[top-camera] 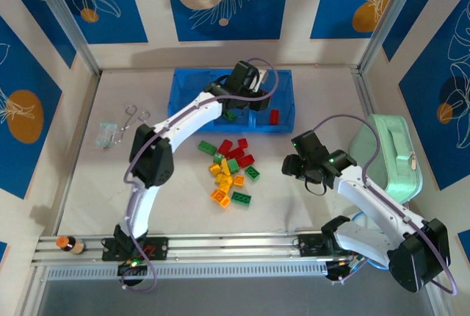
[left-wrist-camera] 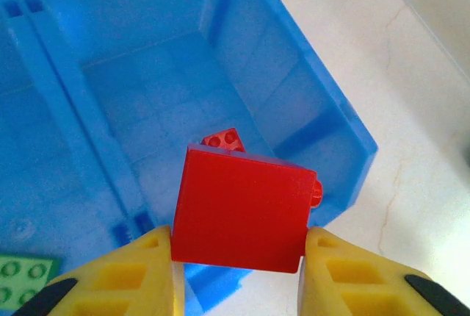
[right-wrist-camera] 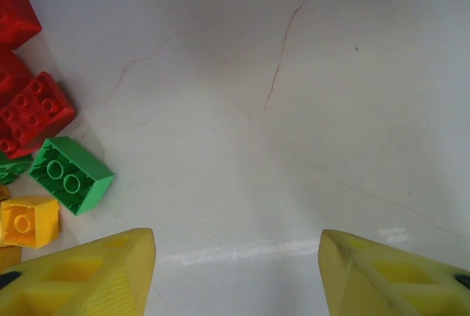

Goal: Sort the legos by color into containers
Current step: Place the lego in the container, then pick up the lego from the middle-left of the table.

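Placement of a red lego (left-wrist-camera: 242, 213) seems in hand: the left claw (left-wrist-camera: 239, 256) grips it, the tray (left-wrist-camera: 327, 106) compartment's other red brick (left-wrist-camera: 224, 138) just beneath. Next it likely needs to open. The right claw (right-wrist-camera: 236, 272) hangs wide, loose legos (right-wrist-camera: 70, 175) to its left.

Pale marbled table (top-camera: 183, 209), blue tray (top-camera: 189, 92), loose legos (top-camera: 229, 171), scissors (top-camera: 132, 119), clear packet (top-camera: 108, 133), mint-green case (top-camera: 385, 156).

My left arm (top-camera: 187, 117) and right arm (top-camera: 371, 202) are smooth white shells linked by bulky black joints. A thin greyish-purple cable (top-camera: 277, 79) loops off each wrist. My left fingers (left-wrist-camera: 121, 275) and right fingers (right-wrist-camera: 84, 272) are bright yellow plastic wedges with shallow moulded recesses and a black strip at the outer edge. A small green light (top-camera: 332, 159) glows on my right wrist.
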{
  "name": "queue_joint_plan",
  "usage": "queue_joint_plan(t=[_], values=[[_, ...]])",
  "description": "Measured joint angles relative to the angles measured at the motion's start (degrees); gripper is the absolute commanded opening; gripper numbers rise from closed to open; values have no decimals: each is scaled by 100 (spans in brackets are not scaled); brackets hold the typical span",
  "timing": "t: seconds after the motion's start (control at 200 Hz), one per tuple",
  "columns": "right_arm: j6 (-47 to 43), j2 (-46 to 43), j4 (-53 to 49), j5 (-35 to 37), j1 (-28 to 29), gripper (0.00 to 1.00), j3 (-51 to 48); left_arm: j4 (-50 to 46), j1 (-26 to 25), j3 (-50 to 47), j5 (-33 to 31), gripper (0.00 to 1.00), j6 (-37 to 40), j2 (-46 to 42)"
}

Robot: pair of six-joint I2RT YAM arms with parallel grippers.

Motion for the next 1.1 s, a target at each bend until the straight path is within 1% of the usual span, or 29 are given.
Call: queue_joint_plan(t=[0.08,0.11,0.135,0.215,0.25,0.45,0.565,0.665,0.83,0.931,1.056,1.101], values=[[0,-22,22,-20,15,61,-48,-278,-7,678,-2,37,22,474],[0,-31,33,-20,20,61,-66,-361,-11,874,-4,39,44,608],[2,-35,35,-26,22,61,-72,-422,-11,1010,-4,42,61,708],[2,-79,35,-39,44,61,-96,-610,-13,1316,-2,61,90,931],[2,-111,33,-42,57,62,-105,-680,-17,1370,-2,66,114,968],[-2,-251,35,-59,118,64,-107,-942,-61,1467,39,72,151,929],[-2,-315,52,-66,127,65,-111,-1075,-142,1248,31,73,243,592],[-2,-328,81,-96,140,67,-125,-1001,-284,350,-33,74,304,-243],[-52,-330,208,-192,243,69,-232,-367,-487,-2232,-101,75,240,-2393],[-83,-317,306,-275,245,71,-284,-48,-540,-3685,-144,75,66,-3462],[-162,-249,483,-369,278,77,-293,151,-654,-5311,-350,76,-273,-4339],[-179,-199,551,-417,297,78,-293,160,-778,-5866,-400,77,-435,-4588]])
